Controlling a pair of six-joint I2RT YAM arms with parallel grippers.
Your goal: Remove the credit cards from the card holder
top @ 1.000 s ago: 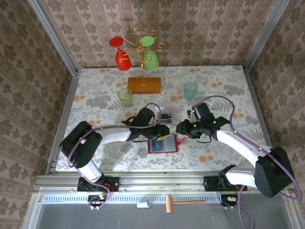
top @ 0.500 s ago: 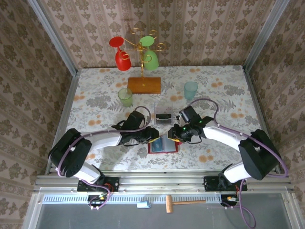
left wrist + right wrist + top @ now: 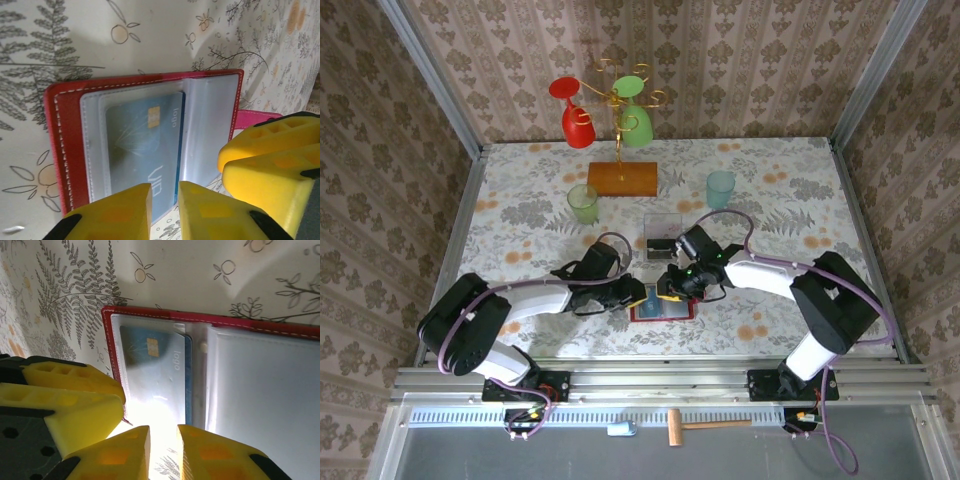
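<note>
Crowding the open card holder (image 3: 57,150) | my left gripper (image 3: 164,195) and right gripper (image 3: 163,435) sat at the edge of its blue card (image 3: 140,145) | jaws nearly together, couldn't tell if grasping

We take gold rack (image 3: 620,100) on orange wooden base as landmark. It stands at far centre of table (image 3: 790,180). Behind rack: wall (image 3: 750,60), beige damask paper, same paper either side. Grey metal posts (image 3: 430,75) flank it. On rack: red glass (image 3: 575,115) and green glass (image 3: 636,118), bowls down. Table cloth white, with grey leaves and orange fruit. Near-left of rack: pale green cup (image 3: 583,204). Right: teal cup (image 3: 720,188). Nearer: clear box (image 3: 662,235). Nearest: aluminium rail (image 3: 650,380), then wooden hammer (image 3: 695,427) on grey ledge. We find light even.
</note>
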